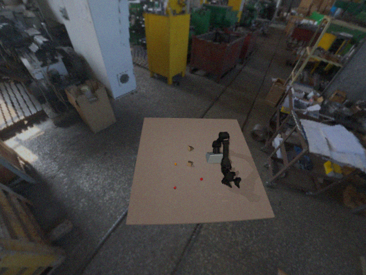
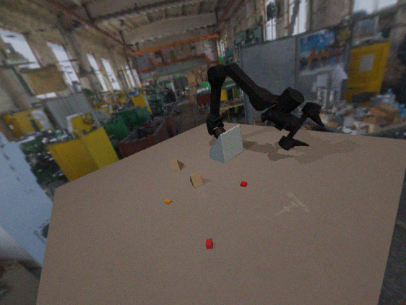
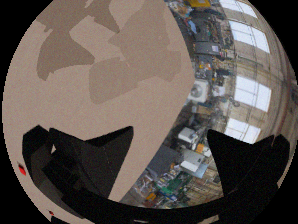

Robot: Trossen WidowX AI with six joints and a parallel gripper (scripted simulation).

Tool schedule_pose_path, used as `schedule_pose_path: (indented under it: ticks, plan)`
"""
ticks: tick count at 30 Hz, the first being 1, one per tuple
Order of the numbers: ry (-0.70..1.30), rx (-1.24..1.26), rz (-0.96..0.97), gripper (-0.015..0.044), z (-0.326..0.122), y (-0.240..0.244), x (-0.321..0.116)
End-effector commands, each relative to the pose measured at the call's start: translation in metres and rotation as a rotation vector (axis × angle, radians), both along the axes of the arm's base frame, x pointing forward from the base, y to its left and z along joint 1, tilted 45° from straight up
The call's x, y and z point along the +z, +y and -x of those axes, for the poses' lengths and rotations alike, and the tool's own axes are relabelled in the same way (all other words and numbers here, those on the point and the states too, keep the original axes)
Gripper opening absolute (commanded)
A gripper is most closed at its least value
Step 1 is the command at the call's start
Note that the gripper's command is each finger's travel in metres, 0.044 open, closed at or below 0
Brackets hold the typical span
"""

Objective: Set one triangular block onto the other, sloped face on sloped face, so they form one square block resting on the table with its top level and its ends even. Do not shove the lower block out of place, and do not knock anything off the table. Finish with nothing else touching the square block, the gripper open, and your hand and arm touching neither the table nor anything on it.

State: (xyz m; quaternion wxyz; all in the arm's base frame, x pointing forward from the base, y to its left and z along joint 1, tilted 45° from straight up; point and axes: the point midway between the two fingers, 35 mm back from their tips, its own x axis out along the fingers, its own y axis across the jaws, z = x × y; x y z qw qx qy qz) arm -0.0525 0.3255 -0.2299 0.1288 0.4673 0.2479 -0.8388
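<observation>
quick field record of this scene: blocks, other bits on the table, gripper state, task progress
triangular blocks: two tan, far one and near one, apart on the table
small cubes: two red, one orange
grey wedge: at the arm's base
gripper: open, holding nothing, off to the side away from the blocks
progress: not stacked yet

Two small tan triangular blocks are seen resting apart on the brown table, neither stacked on the other. In the top view, the far block [image 1: 191, 148] lies at roughly 12 o'clock from the near block [image 1: 190, 163], with bare table between them; in the exterior view the far block [image 2: 176, 165] is placed at about 10 o'clock from the near block [image 2: 196, 180]. Each shows a paler lit face and a darker shaded side; which way the sloped faces point cannot be told.
</observation>
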Motion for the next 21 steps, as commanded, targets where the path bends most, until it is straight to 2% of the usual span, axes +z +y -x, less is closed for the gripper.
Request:
schedule_pose_path:
  ticks: [1,5,11,21]
  plan:
    - [-0.002,-0.007,0.004,0.0426,-0.001,0.000,0.000]
    - [-0.059,-0.165,0.094,0.0440,-0.030,0.003,0.007]
    - [-0.220,-0.640,0.350,0.0440,-0.117,-0.005,0.034]
    - [-0.519,-1.443,0.748,0.0440,-0.251,-0.078,0.104]
